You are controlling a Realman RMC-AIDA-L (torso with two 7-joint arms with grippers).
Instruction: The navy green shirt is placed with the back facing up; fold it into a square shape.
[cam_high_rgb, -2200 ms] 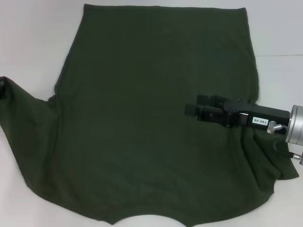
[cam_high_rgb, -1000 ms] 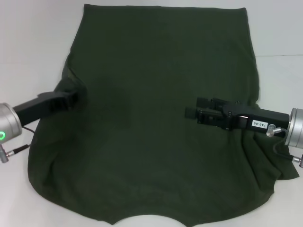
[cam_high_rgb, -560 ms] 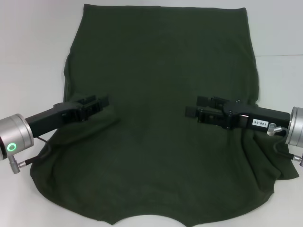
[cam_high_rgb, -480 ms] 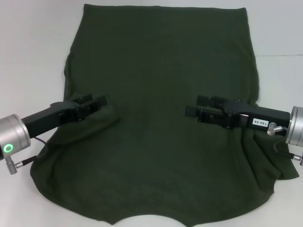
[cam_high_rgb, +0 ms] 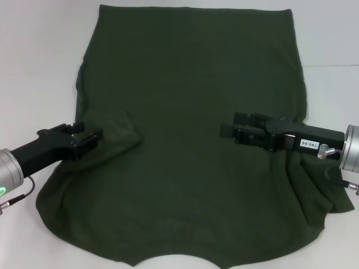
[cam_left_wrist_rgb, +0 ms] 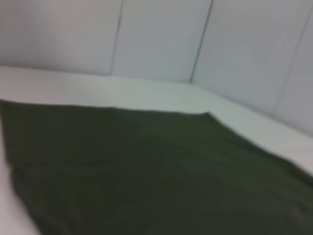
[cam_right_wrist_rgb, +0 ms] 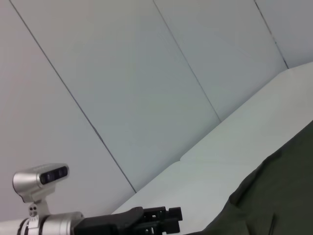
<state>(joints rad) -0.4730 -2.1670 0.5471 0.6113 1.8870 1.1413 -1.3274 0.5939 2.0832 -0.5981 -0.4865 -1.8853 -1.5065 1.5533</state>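
Observation:
The navy green shirt (cam_high_rgb: 190,84) lies spread flat on the white table, hem at the far side, neckline at the near edge. Its left sleeve (cam_high_rgb: 116,130) is folded inward onto the body. My left gripper (cam_high_rgb: 91,140) sits just outside that fold, open and holding nothing. My right gripper (cam_high_rgb: 229,124) hovers over the shirt's right half, open, with no cloth between its fingers; the right sleeve (cam_high_rgb: 314,179) lies bunched inward under that arm. The left wrist view shows shirt (cam_left_wrist_rgb: 146,171) fabric, the white table and the wall panels behind. The right wrist view shows a shirt (cam_right_wrist_rgb: 279,196) edge and the left gripper (cam_right_wrist_rgb: 164,215) far off.
The white table (cam_high_rgb: 33,45) shows on both sides of the shirt and along the far edge. Pale wall panels (cam_right_wrist_rgb: 146,73) rise behind the table.
My left gripper carried the left sleeve inward over the shirt, let it go, and has drawn back to the left. The sleeve stays folded. The right arm has barely moved.

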